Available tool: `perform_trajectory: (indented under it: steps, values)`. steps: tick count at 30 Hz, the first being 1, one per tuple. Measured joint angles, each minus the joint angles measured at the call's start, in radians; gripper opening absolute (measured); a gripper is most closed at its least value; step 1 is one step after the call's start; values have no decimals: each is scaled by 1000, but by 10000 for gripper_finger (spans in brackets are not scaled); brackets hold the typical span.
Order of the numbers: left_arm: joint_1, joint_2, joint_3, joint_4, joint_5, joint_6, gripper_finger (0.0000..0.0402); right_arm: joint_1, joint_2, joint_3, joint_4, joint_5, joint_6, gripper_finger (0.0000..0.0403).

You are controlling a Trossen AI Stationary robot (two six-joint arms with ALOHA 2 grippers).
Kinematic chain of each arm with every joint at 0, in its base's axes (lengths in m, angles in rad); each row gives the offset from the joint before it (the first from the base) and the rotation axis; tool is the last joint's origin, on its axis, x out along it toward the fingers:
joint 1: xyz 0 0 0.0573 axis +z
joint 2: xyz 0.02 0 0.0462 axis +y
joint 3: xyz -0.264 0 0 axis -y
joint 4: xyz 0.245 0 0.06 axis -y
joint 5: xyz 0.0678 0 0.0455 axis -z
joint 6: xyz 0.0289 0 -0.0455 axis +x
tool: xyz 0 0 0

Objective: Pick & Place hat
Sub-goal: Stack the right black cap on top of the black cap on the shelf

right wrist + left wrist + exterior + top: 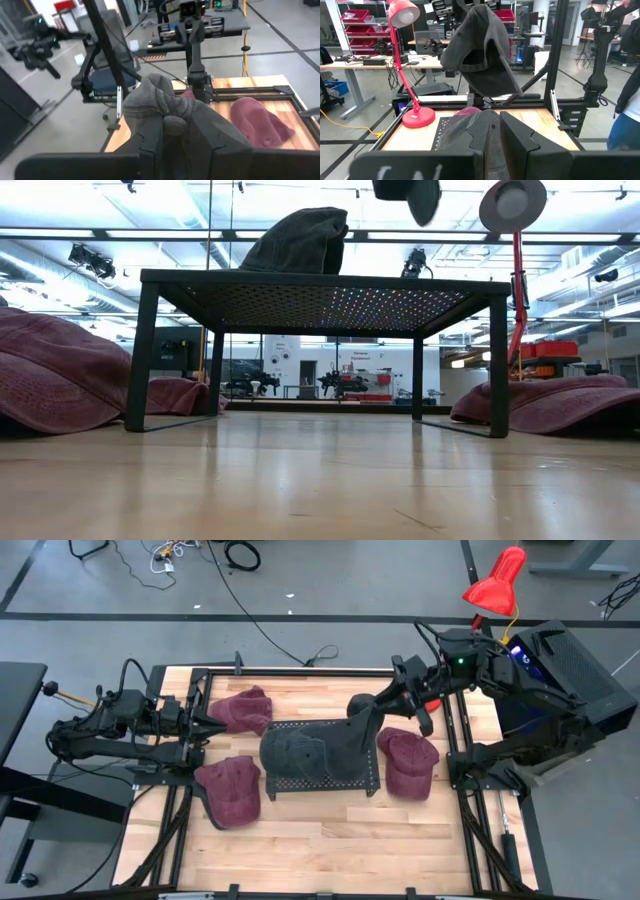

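With one grey hat [298, 752] already on the black mesh stand [345, 782], the right gripper [362, 707] holds a second grey hat [353, 732] clamped above it, while three maroon hats [230, 790] remain on the tabletop [330, 840].

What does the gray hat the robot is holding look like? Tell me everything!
The gray hat is a dark, soft cloth cap with a curved brim. The right gripper pinches its bunched fabric, so it hangs up in the air, drooping. It dangles over the black mesh stand, where another gray hat already sits. In the left wrist view you can see its hollow inside.
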Motion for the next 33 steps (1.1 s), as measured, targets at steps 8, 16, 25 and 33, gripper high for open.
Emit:
perform_trajectory:
  steps: [8,16,25,33]
  values:
    - [0,0,0,0,0,0,48,75,-5,0,-130,-74,-173,67]
    - [0,0,0,0,0,0,48,121,-5,0,-213,-68,-345,67]
    - [0,0,0,0,0,0,48,165,-5,0,-429,88,-525,67]
    - [0,0,0,0,0,0,48,176,-5,0,-547,193,-568,67]
